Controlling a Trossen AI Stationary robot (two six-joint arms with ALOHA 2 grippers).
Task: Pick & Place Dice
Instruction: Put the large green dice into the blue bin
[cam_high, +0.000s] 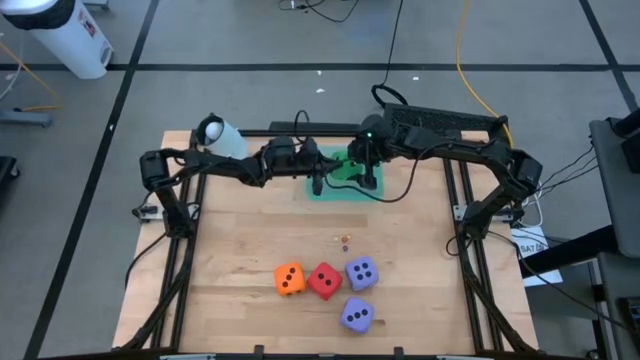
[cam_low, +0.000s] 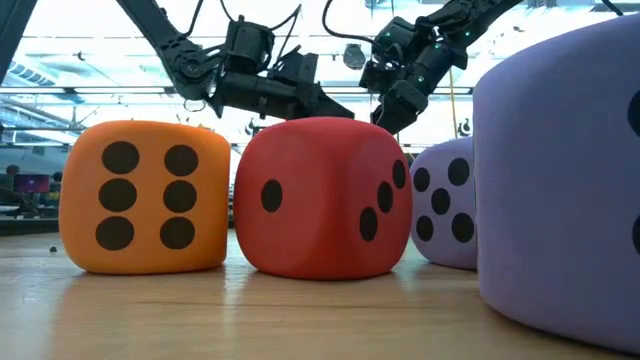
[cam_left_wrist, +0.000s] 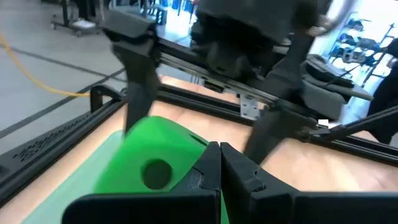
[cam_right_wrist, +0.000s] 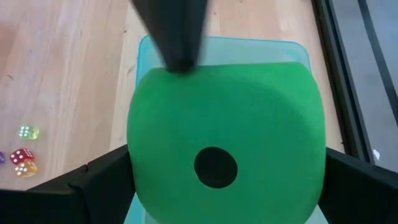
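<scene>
Green die is in the air above teal tray btwn wide-open right gripper, not yet placed; left gripper shut, empty; orange, red, 2 purple dice await.

I note the table is pale wood, smooth with visible grain. Green die looks matt and foam-like (same for orange die, red die). Tray is translucent teal plastic.
</scene>
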